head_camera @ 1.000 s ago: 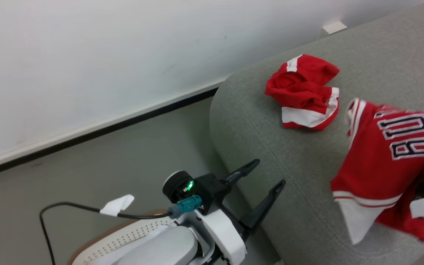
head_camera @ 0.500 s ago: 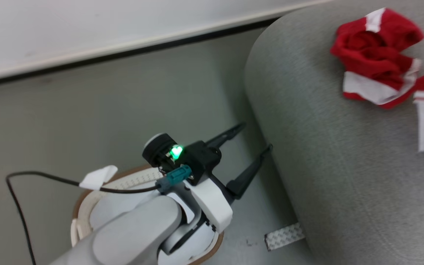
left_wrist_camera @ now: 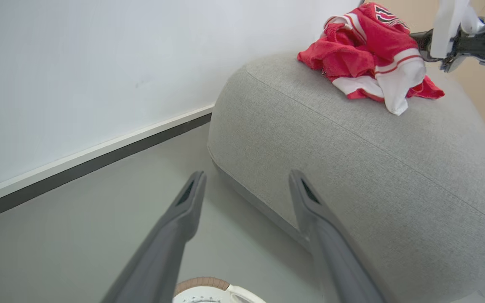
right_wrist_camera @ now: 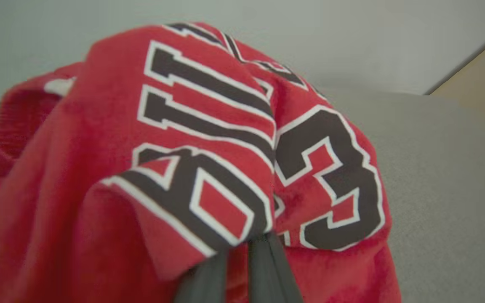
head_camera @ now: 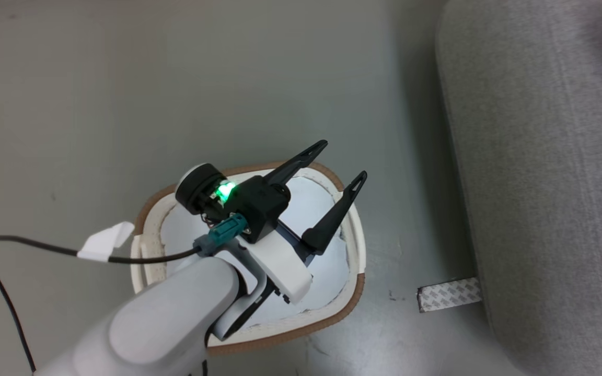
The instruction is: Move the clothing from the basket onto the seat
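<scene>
You see the left gripper [head_camera: 344,159] spread wide over the basket [head_camera: 356,245] on the grey floor [head_camera: 280,78], with the seat [head_camera: 541,183] at three o'clock. The right gripper [right_wrist_camera: 246,252] is clamped on the jersey [right_wrist_camera: 225,147]; the clothing [left_wrist_camera: 369,54] sits atop the seat, near the white wall [left_wrist_camera: 78,63].

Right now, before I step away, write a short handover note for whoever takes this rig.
Left tool: open, holding nothing, above the basket.
Right tool: shut on the jersey, at the seat.
Trimmed garment: lying on the seat, beside the jersey.
Done: no clothing shows in the visible part of the basket; one garment is delivered.
Left: open the right tool so the jersey settles on the seat, then pull back.
</scene>
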Motion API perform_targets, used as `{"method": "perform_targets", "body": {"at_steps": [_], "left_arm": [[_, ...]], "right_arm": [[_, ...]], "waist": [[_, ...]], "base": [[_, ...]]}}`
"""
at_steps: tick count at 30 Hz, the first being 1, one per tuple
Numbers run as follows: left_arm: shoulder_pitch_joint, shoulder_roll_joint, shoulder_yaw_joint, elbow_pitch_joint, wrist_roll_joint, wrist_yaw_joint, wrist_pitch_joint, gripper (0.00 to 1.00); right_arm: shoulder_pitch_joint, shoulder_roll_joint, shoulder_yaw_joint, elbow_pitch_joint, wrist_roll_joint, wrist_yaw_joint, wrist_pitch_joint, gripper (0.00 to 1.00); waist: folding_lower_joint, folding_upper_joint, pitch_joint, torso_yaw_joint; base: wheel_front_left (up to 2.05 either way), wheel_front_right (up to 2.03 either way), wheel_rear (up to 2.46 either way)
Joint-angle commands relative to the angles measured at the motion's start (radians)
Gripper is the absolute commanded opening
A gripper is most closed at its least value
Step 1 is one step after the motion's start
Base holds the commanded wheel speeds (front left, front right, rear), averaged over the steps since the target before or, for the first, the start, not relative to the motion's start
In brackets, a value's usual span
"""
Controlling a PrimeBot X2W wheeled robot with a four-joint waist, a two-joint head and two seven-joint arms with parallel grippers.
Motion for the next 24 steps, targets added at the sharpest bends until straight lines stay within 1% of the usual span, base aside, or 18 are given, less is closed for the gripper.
{"method": "perform_targets", "body": {"at_steps": [1, 3, 4, 5, 6, 8, 11, 16, 20, 24], "left_arm": [[-0.009, 0.001, 0.002, 0.007, 0.005, -0.001, -0.01, 1.0], [-0.008, -0.005, 0.003, 0.015, -0.001, 0.0, -0.018, 1.0], [-0.006, -0.007, 0.004, 0.019, -0.003, 0.0, -0.022, 1.0], [-0.004, -0.008, 0.004, 0.023, -0.005, -0.001, -0.024, 1.0], [0.0, -0.009, 0.004, 0.028, -0.007, -0.001, -0.028, 1.0], [0.01, -0.012, 0.005, 0.039, -0.014, -0.002, -0.036, 1.0], [0.032, -0.009, 0.004, 0.058, -0.022, -0.003, -0.046, 1.0], [0.095, -0.01, 0.019, 0.09, -0.059, 0.007, -0.075, 1.0], [0.157, -0.004, 0.054, 0.106, -0.089, 0.026, -0.091, 1.0], [0.221, 0.012, 0.109, 0.102, -0.128, 0.053, -0.1, 1.0]], "right_arm": [[-0.027, -0.018, 0.018, 0.039, -0.002, -0.002, 0.026, 0.0], [-0.032, -0.016, 0.052, 0.092, 0.011, -0.002, 0.07, 0.0], [-0.039, -0.018, 0.057, 0.106, 0.023, -0.002, 0.07, 0.03], [-0.043, -0.025, 0.068, 0.121, 0.024, -0.002, 0.067, 0.25], [-0.042, -0.03, 0.081, 0.135, 0.023, -0.002, 0.066, 1.0], [-0.04, -0.025, 0.104, 0.159, 0.038, -0.002, 0.062, 1.0], [-0.029, -0.035, 0.142, 0.182, 0.045, -0.002, 0.063, 1.0], [0.013, -0.062, 0.237, 0.161, 0.052, -0.002, 0.02, 1.0], [0.053, -0.092, 0.3, 0.107, 0.083, -0.002, 0.002, 1.0], [0.1, -0.106, 0.342, 0.008, 0.138, -0.002, -0.023, 1.0]], "waist": [[-0.0002, 0.0, 0.012, 0.021], [-0.0002, 0.0, 0.003, 0.025], [-0.0002, 0.0, -0.003, 0.026], [-0.0002, 0.0, -0.01, 0.027], [-0.0002, 0.0, -0.019, 0.027], [-0.0002, 0.0, -0.044, 0.026], [-0.0002, 0.0, -0.098, 0.022], [-0.0002, 0.0, -0.241, 0.023], [-0.0002, 0.0, -0.371, 0.034], [-0.0002, 0.0, -0.484, 0.051]], "base": [[0.0, 0.0, 0.0], [0.0, 0.0, 0.0], [0.0, 0.0, 0.0], [0.0, 0.0, 0.0], [0.0, 0.0, 0.0], [0.0, 0.0, 0.0], [0.0, 0.0, 0.0], [0.0, 0.0, 0.0], [0.0, 0.0, 0.0], [0.0, 0.0, 0.0]]}}
